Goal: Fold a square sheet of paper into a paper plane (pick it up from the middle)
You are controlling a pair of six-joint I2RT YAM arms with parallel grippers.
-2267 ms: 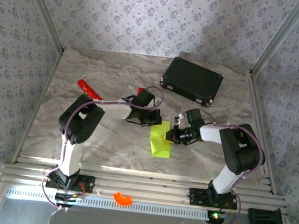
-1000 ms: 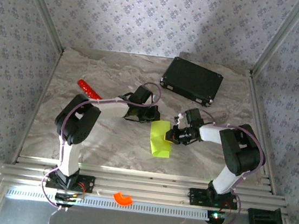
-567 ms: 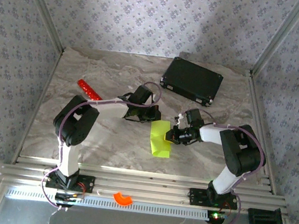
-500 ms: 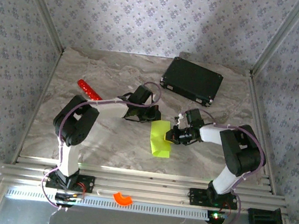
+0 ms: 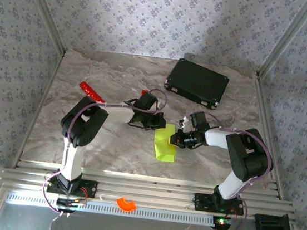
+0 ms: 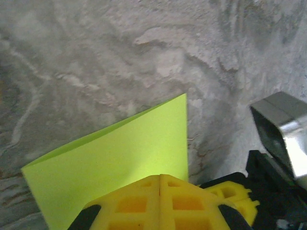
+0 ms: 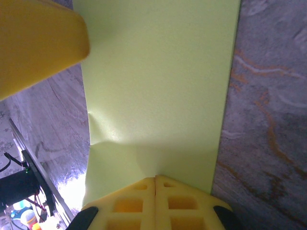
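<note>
Back in with the left fingers (image 6: pixel 139 201) after a short swing off to their own left a second ago. Now parked again at the far corner of the square sheet of paper (image 5: pixel 165 143). Pads pressed together, seam shut, nothing pinched between them. Tips over the sheet's face; touching or just above, cannot tell. Same for the right fingers (image 7: pixel 182 201): closed tight, pointed down at the sheet near its right edge, no real move over the last couple of seconds. Sheet lying on the tabletop (image 5: pixel 111 143) between the two sets of fingers, no shift since earlier.

Already folded into a long narrow strip, with a small dent on one long edge just ahead of the right fingers. No nose, no wings yet. Reads as pinning and pressing the first crease, so early in the task. Probably corner folds next, needing one set of fingers holding down and the other lifting a corner. Risk: thin paper sliding or buckling under closed tips.

Marbled grey-beige tabletop, matte. Black case (image 5: pixel 196 84) well beyond the right fingers. Red stick (image 5: pixel 91 91) off to the left of the left fingers. Orange ring piece (image 5: pixel 126 203) on the front rail (image 5: pixel 177 199), behind both. Patterned wallpaper walls (image 5: pixel 154 14) on three sides, metal posts at the corners.
</note>
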